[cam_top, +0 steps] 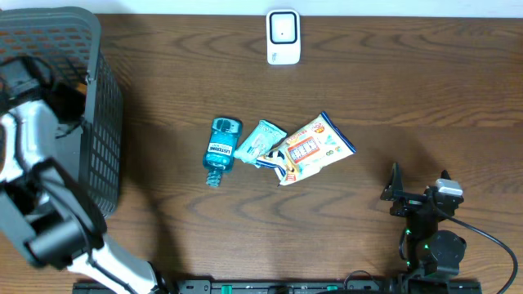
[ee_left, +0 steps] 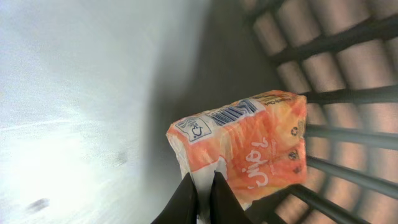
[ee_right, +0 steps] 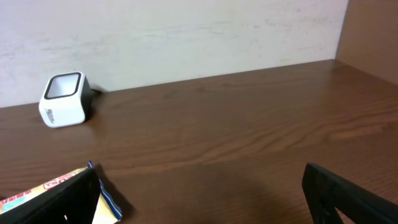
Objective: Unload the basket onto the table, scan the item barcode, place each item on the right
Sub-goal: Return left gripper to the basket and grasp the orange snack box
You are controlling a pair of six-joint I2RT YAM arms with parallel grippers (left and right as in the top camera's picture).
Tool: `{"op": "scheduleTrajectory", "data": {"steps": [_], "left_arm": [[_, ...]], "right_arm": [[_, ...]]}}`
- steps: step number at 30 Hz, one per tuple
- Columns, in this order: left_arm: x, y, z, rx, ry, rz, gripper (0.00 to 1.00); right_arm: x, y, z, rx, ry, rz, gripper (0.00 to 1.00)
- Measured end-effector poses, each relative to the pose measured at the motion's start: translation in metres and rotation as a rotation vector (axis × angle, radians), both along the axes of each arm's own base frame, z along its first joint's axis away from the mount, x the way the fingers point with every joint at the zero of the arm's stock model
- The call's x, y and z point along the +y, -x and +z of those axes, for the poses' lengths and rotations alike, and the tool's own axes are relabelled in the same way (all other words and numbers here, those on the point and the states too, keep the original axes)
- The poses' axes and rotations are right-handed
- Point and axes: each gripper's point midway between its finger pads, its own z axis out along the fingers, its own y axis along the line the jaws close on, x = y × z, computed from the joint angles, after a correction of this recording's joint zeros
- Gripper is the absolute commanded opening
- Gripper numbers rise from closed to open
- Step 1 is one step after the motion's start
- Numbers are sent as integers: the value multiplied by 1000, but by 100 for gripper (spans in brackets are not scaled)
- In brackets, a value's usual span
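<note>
Inside the basket, the left gripper (ee_left: pixel 200 182) is pinched shut on the white bottom edge of an orange packet (ee_left: pixel 255 152). Its two dark fingers (ee_left: pixel 185 200) sit close together with the thin edge of the packet squeezed between them. The packet is crinkly and tilted. A barcode (ee_left: pixel 233 114) shows on its top end, on the side that faces the wrist camera. Dark bars of the basket wall run behind the packet on one side. A smooth pale grey surface is on the other side.

From above, the left arm (cam_top: pixel 24 139) reaches down into the grey basket (cam_top: pixel 102 155), which sits at the left side of the brown table (cam_top: pixel 409 98). The gripper and the packet cannot be made out from this view.

Over on the other side, the right gripper (ee_right: pixel 202 202) is spread wide and holds nothing. It is held up above the table, near the front right.

A white scanner (cam_top: pixel 283 37) stands at the far edge of the table, well apart from the basket and from both grippers. Three more things lie in the middle of the table: a blue bottle (cam_top: pixel 221 151) on its side, a teal packet (cam_top: pixel 260 143) just beside it, and a snack bag (cam_top: pixel 315 149) touching the teal packet.
</note>
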Motion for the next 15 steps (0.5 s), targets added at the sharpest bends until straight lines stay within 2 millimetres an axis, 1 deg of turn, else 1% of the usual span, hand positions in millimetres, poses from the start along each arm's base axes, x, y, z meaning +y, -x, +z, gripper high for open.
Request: {"op": "scheduleTrajectory", "data": {"steps": [2, 3, 6, 12, 15], "left_arm": [[6, 5, 31, -55, -32, 15, 7], [7, 6, 43, -76, -45, 19, 7], [3, 12, 81, -143, -83, 19, 7], [-6, 26, 129, -222, -124, 22, 7], [-12, 36, 162, -289, -161, 23, 7]], "right_arm": [[0, 0, 0, 0, 0, 0, 99], [0, 0, 0, 0, 0, 0, 99], [0, 0, 0, 0, 0, 0, 99], [0, 0, 0, 0, 0, 0, 99], [0, 0, 0, 0, 0, 0, 99]]}}
